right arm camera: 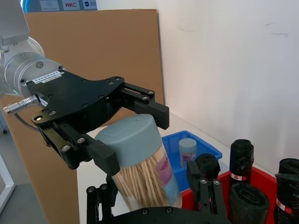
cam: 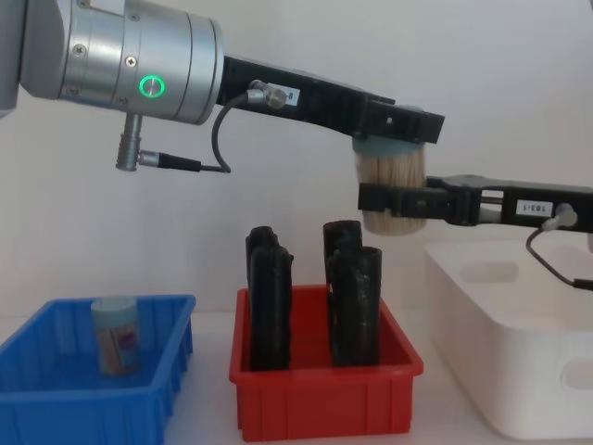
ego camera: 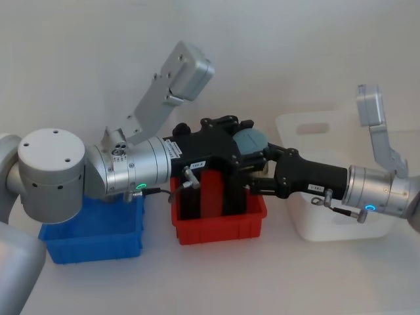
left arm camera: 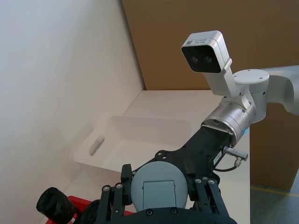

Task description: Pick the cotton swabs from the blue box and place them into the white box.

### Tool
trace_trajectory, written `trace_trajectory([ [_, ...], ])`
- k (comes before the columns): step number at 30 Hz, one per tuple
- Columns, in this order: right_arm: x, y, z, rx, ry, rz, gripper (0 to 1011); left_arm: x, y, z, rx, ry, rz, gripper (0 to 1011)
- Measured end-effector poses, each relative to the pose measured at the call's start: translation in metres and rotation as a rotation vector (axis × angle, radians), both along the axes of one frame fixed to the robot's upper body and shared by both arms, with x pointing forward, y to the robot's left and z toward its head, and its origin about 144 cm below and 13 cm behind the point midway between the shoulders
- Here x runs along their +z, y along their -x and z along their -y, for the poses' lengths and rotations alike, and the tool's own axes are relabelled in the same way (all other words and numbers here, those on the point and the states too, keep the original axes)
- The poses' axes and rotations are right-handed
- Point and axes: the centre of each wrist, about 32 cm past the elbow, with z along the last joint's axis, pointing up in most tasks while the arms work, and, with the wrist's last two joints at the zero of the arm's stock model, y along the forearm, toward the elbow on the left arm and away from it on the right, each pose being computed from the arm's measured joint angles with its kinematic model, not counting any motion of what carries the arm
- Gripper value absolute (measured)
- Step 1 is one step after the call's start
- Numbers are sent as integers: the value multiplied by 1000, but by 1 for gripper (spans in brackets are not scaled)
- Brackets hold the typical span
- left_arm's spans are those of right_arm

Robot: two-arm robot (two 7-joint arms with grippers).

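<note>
Blue-capped cotton swabs (cam: 391, 171) are clamped by left jaws at cap, right jaws still open lower down.

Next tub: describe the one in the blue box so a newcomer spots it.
Of three bins in a row, the blue box is on the robot's left, beside the red bin. In it stands a clear tub of cotton swabs with a pale blue cap, shorter than the black cylinders; its twin is held aloft by the left gripper.

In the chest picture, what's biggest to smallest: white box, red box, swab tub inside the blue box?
1. white box, though the edge cuts it off.
2. red box, close behind.
3. swab tub in the blue box, smallest.
</note>
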Motion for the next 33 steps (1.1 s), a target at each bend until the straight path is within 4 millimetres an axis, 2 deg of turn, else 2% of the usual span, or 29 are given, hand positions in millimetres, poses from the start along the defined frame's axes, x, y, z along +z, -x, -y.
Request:
trace_trajectory([
  [12,-1,-2,0,-5,-9,6,805,0,0,0,0,0,0,670],
  [33,0,-4,-5,-1,3,16,745,0,0,0,1,0,0,670],
])
